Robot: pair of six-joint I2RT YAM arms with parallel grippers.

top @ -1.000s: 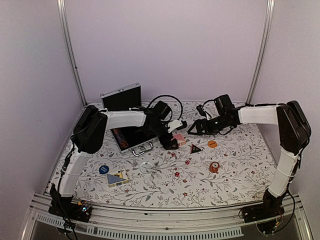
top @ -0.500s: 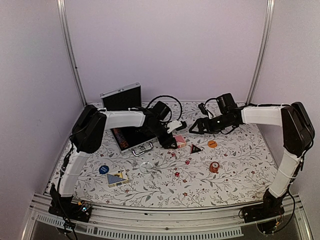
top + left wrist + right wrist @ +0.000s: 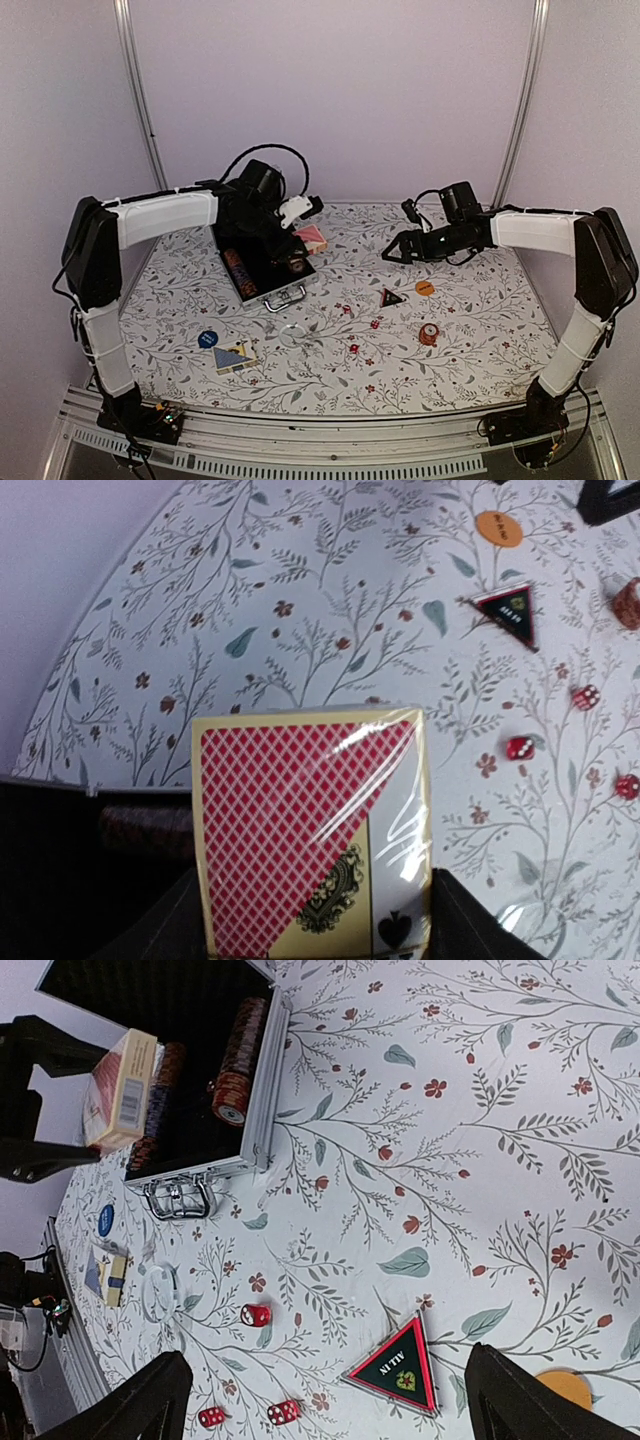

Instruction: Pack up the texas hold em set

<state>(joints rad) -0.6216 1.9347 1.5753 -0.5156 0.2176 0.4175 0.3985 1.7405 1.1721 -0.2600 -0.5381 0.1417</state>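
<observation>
Now, left gripper (image 3: 305,224): clamped on deck (image 3: 310,830), tilted, above case (image 3: 281,294).
Case: open, far-left tabletop, chips (image 3: 240,1060) inside.
Right gripper (image 3: 392,250): jaws wide, empty, hovering far-right.
Hidden: case's far side behind left arm; deck's lower edge cut off in wrist view.

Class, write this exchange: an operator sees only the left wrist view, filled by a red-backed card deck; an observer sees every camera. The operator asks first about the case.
Operator: Where is the case?
Observer: Your card deck, clamped in the left fingers, hangs above the open silver case's right side.
Operator: What is inside?
Observer: Reddish chip rows lie inside it.
Operator: Anything I cannot see?
Observer: A second deck lies near the table's front left, beside a blue round token.
</observation>
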